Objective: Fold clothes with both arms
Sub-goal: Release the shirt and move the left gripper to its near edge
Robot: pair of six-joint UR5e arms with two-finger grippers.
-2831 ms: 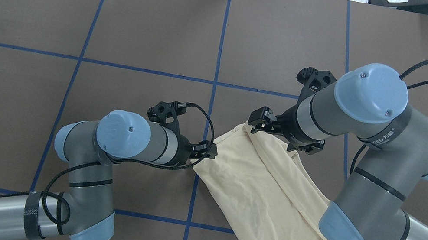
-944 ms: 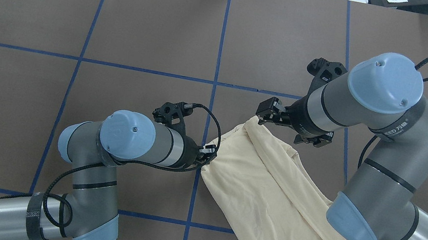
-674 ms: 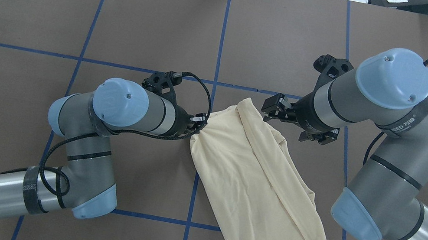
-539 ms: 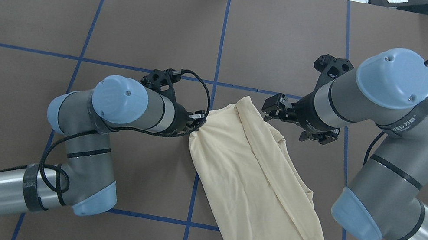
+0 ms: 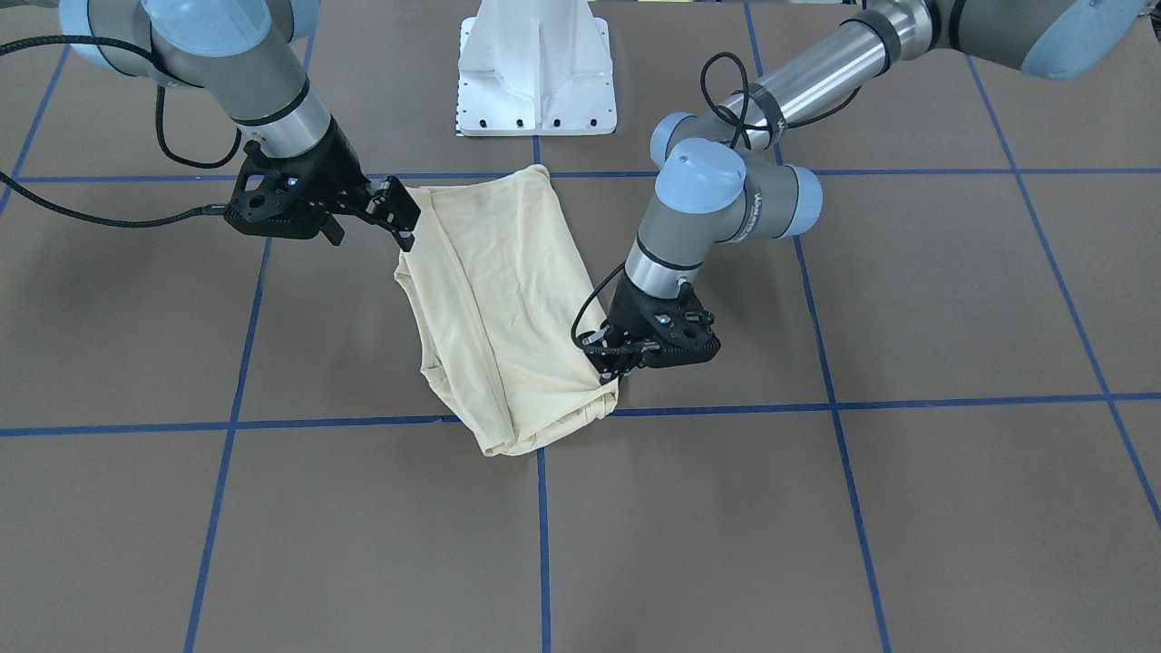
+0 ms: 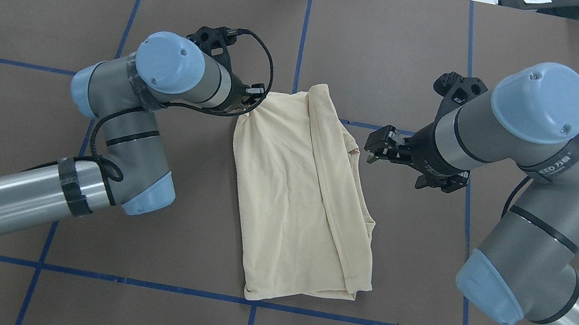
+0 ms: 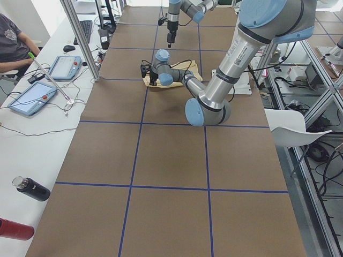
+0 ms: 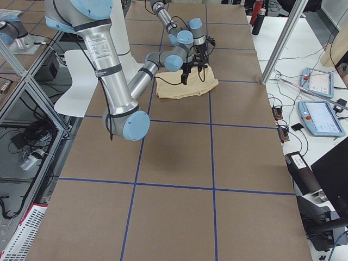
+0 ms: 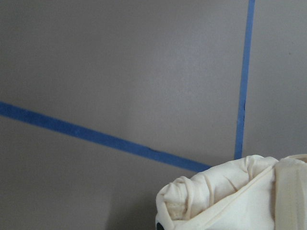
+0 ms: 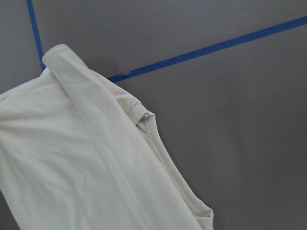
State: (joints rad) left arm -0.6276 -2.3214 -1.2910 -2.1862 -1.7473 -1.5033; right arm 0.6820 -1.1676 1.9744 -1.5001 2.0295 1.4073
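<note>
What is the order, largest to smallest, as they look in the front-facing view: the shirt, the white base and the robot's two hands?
1. Shirt
2. White base
3. Right hand and left hand: these look too alike to rank.

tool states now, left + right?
Left tool: closed on a corner of the T-shirt.
Right tool: open, holding nothing, just off the shirt's edge.

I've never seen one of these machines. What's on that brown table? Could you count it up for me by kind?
Robot arms: 2 (left arm, right arm)
Claws: 2 (left claw, right claw)
Cream-yellow shirt: 1
White pedestal base: 1
Total: 6
</note>
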